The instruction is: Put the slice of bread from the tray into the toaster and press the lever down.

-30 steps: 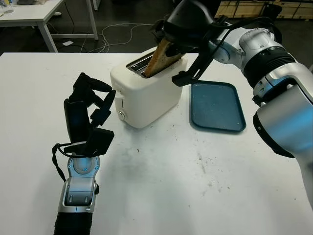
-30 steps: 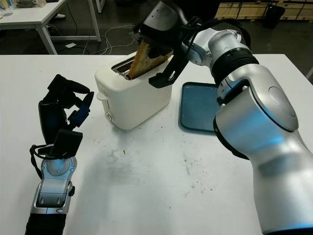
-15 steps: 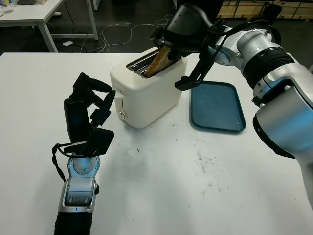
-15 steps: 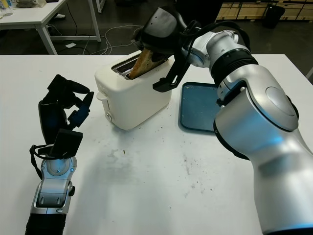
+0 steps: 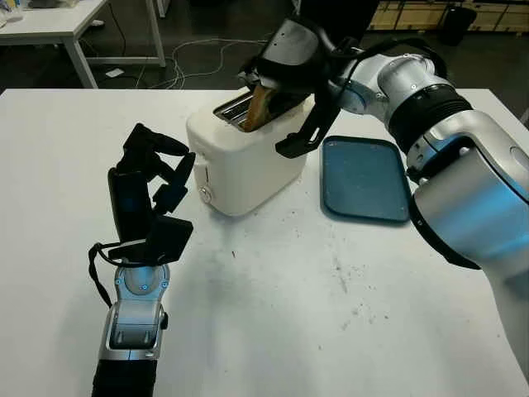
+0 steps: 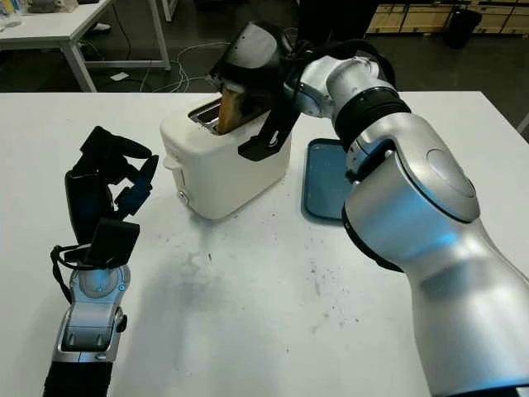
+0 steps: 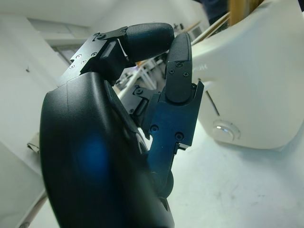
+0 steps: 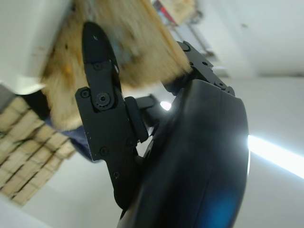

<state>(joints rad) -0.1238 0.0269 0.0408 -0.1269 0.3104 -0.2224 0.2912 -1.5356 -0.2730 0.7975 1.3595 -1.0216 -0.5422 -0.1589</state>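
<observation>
Bread [image 5: 255, 108] is partway down the near slot of the toaster [image 5: 244, 161], a good part of it still clear of the top, and my right hand [image 5: 285, 62] covers most of what sticks out. Going by size: I see one white table [image 5: 273, 314], one white toaster standing on it, and one blue tray [image 5: 365, 179] just beside the toaster with nothing on it. I count two slots on the toaster, though the far one is largely hidden behind the right hand. That hand sits over the toaster with its fingers [image 8: 102, 90] opening around the bread. My left hand [image 5: 149, 194] is raised near the toaster's front end, fingers [image 7: 178, 66] curled, holding nothing. I can't make out the lever itself.
</observation>
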